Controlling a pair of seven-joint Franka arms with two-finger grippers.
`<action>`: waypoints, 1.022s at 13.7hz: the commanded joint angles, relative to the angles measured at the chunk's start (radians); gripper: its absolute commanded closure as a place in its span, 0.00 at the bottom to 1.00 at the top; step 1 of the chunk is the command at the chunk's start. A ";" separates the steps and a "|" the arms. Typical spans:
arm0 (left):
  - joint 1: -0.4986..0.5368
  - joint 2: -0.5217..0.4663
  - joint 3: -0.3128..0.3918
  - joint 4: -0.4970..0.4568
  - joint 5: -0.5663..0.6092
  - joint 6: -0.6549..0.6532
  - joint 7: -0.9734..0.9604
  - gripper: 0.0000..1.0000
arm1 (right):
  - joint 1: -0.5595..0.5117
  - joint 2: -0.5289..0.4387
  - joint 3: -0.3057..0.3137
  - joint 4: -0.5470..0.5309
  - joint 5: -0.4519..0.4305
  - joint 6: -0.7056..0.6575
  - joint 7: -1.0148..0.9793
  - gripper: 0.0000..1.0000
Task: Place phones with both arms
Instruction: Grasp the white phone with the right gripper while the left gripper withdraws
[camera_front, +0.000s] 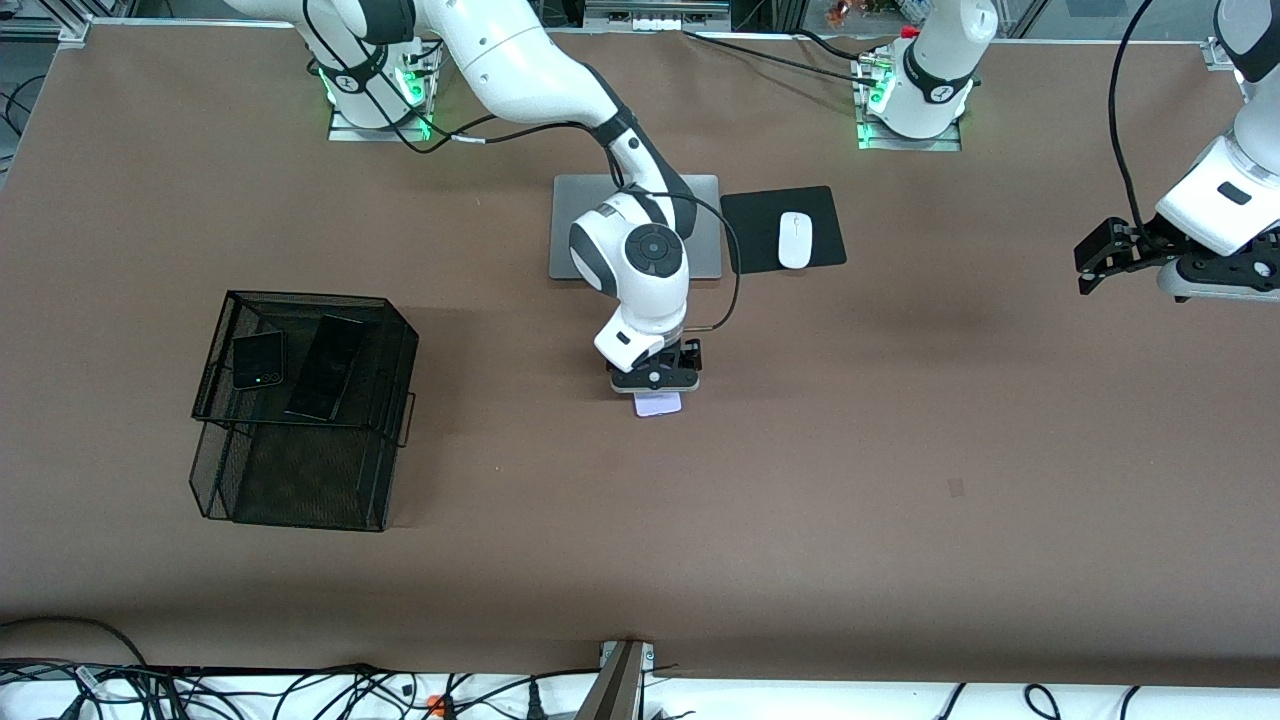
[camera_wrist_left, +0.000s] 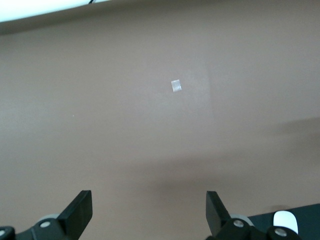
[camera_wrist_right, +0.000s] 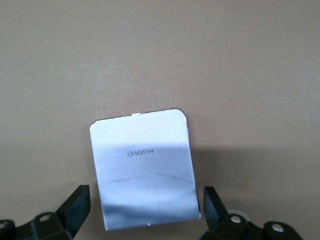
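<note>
The pale lavender-white phone (camera_front: 658, 404) lies flat in the middle of the table. My right gripper (camera_front: 656, 384) is low over it, open. In the right wrist view the phone (camera_wrist_right: 144, 167) sits between the two black fingers (camera_wrist_right: 76, 204), which straddle its end with a gap on each side. The small black phone with a green dot (camera_front: 259, 360) and the long black slab (camera_front: 325, 367) rest on the top tier of the black mesh rack (camera_front: 300, 480). My left gripper (camera_front: 1092, 262) waits open above the table's left-arm end, over bare table (camera_wrist_left: 148, 212).
A silver laptop (camera_front: 575, 225) lies farther from the front camera than the lavender phone, partly under the right arm. Beside it a white mouse (camera_front: 795, 240) sits on a black pad (camera_front: 825, 210). A small tape mark (camera_wrist_left: 175, 86) is on the brown table.
</note>
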 joint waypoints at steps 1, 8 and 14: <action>0.005 -0.014 -0.008 -0.002 -0.030 -0.041 0.031 0.00 | 0.002 0.033 -0.008 0.030 0.005 0.034 -0.009 0.00; -0.006 -0.014 -0.028 0.018 -0.032 -0.063 0.021 0.00 | -0.003 0.007 -0.020 0.039 0.011 -0.027 -0.026 1.00; -0.003 -0.013 -0.028 0.018 -0.032 -0.063 0.029 0.00 | -0.104 -0.258 -0.047 0.039 0.008 -0.440 -0.104 1.00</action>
